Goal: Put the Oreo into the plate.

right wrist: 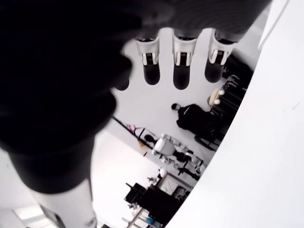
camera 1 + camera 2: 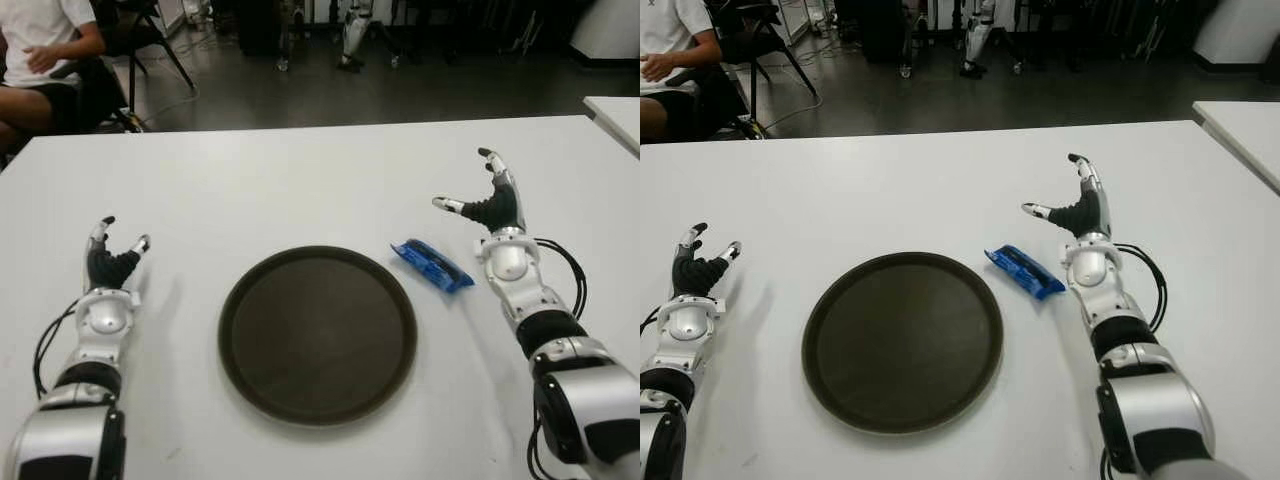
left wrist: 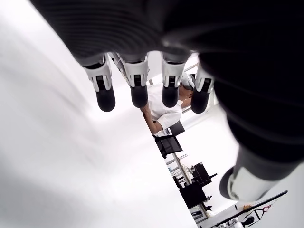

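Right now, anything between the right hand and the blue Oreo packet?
Nothing: in the left eye view, only bare white table separates the open right hand from the blue Oreo packet.

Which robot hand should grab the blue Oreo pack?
The right hand, probably. It shows open just beside the Oreo pack, while the left hand is across the plate, on its far side.

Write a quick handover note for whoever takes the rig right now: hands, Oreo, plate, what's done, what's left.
Right hand: open, empty, just right of the Oreo.
Left hand: open, empty, left of the plate.
Oreo: blue pack lying on the table, just off the plate's right rim.
Plate: empty.
Done: nothing yet.
Left: grasp the Oreo, likely with the right hand, and set it in the plate.
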### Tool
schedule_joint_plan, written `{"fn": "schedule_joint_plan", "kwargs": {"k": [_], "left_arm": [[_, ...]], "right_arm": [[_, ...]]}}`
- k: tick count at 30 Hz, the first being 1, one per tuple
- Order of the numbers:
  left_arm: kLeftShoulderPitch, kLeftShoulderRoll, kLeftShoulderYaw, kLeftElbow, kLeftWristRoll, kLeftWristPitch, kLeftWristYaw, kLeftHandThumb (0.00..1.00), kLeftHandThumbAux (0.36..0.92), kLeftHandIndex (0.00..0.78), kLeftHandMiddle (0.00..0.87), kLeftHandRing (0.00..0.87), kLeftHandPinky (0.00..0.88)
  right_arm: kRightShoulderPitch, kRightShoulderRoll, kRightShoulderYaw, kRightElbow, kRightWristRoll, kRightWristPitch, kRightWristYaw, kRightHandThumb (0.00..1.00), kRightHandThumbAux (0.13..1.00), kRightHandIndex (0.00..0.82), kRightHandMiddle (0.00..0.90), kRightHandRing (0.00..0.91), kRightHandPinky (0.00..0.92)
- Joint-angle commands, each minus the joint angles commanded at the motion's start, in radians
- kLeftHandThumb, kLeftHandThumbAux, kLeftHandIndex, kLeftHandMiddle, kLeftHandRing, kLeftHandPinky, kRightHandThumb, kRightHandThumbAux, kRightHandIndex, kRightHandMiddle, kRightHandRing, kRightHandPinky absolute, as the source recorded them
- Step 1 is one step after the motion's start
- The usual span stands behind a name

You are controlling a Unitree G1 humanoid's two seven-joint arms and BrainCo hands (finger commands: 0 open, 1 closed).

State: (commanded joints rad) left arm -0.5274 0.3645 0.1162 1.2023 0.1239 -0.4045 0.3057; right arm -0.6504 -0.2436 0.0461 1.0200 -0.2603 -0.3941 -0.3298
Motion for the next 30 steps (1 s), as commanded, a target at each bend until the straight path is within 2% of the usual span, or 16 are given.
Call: {"fn": "schedule_joint_plan", "kwargs": {"k": [16,25,30], "left_arm": [[0.0,0.0,-0.001,0.001,0.004,0.003,0.005,0.0,0.609,0.001,0.0,0.0,0.005],[-0.002,-0.006,0.008,0.004,-0.006,0.006,0.01,0.0,0.631,0.008,0.0,0.0,0.024],[-0.003,-0.005,0.004,0.005,0.001,0.012,0.015,0.0,0.614,0.002,0.0,0.0,0.016]], "right_arm": [[0.087,-0.04,0.049,-0.193,-0.072,0.021,0.052,0.0,0.762,0.096,0.079,0.074,0.06],[0.157,-0.066,0.094,-0.416,-0.146,0.198,0.138,0.0,0.712,0.071,0.069,0.049,0.01],[0.186,-0.078,0.116,-0.535,-0.181,0.315,0.21,0.0,0.712,0.068,0.065,0.046,0.009]]}}
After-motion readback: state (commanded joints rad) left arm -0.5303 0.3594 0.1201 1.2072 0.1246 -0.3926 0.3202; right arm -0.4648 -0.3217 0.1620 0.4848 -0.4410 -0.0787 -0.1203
